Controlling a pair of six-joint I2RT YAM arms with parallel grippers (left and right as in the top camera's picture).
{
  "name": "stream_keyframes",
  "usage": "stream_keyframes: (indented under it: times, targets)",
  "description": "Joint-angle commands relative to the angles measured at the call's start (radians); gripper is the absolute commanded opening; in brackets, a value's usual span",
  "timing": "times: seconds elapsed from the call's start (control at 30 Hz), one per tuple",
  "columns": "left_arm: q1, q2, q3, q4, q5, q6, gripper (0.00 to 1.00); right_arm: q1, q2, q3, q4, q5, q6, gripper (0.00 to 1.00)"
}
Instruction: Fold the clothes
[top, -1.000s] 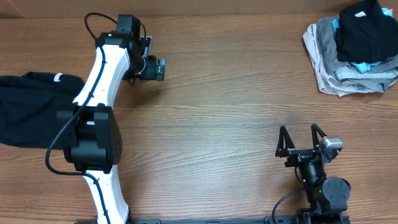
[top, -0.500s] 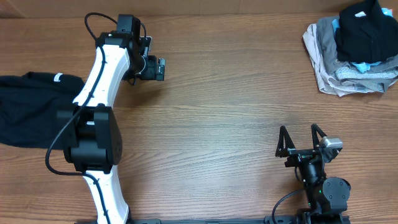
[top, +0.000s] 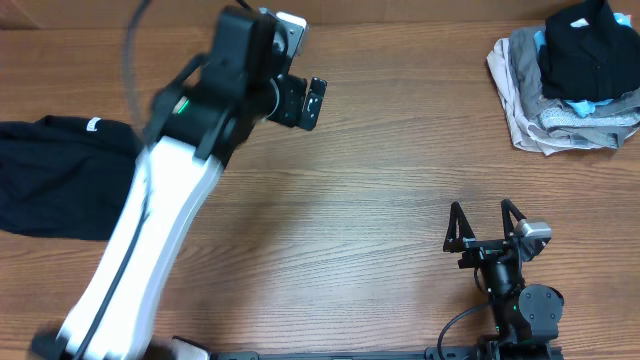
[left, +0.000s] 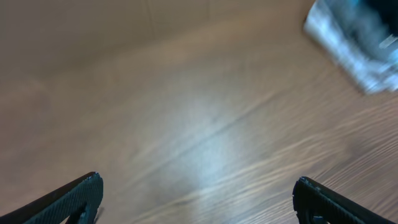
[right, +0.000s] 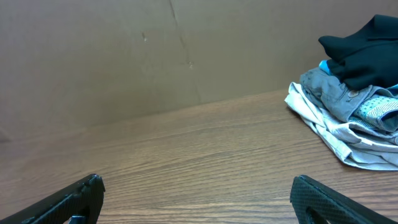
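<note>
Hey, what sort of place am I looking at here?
Probably a robotics lab workstation, not a home: a left arm and a right arm set at a wood-grain table, a plain brown backdrop, and a pile of garments in one corner.

Crumpled black T-shirt, far left

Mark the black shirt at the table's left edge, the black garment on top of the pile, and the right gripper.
black shirt (top: 50, 185): overhead view, middle of its fabric.
black garment (top: 590, 52): overhead view, centre of its top face.
right gripper (top: 480, 206): overhead view, midway between its open fingertips.
</note>
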Motion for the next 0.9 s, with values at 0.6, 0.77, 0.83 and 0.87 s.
stream_keyframes:
  times: [0.6,0.77,0.83,0.87]
  targets:
    - [0.295,-0.841,-1.045,0.748,0.148,-0.097,1.0,-0.008,-0.012,-0.01,0.006,0.01,0.008,1.0]
    - [0.358,-1.065,-1.358,0.899,0.149,-0.132,1.0,-0.008,-0.012,-0.01,0.006,0.009,0.008,1.0]
    - [0.384,-1.144,-1.448,0.915,0.149,-0.132,1.0,-0.008,-0.012,-0.01,0.006,0.009,0.008,1.0]
    - [0.397,-1.181,-1.487,0.914,0.148,-0.139,1.0,-0.008,-0.012,-0.01,0.006,0.01,0.008,1.0]
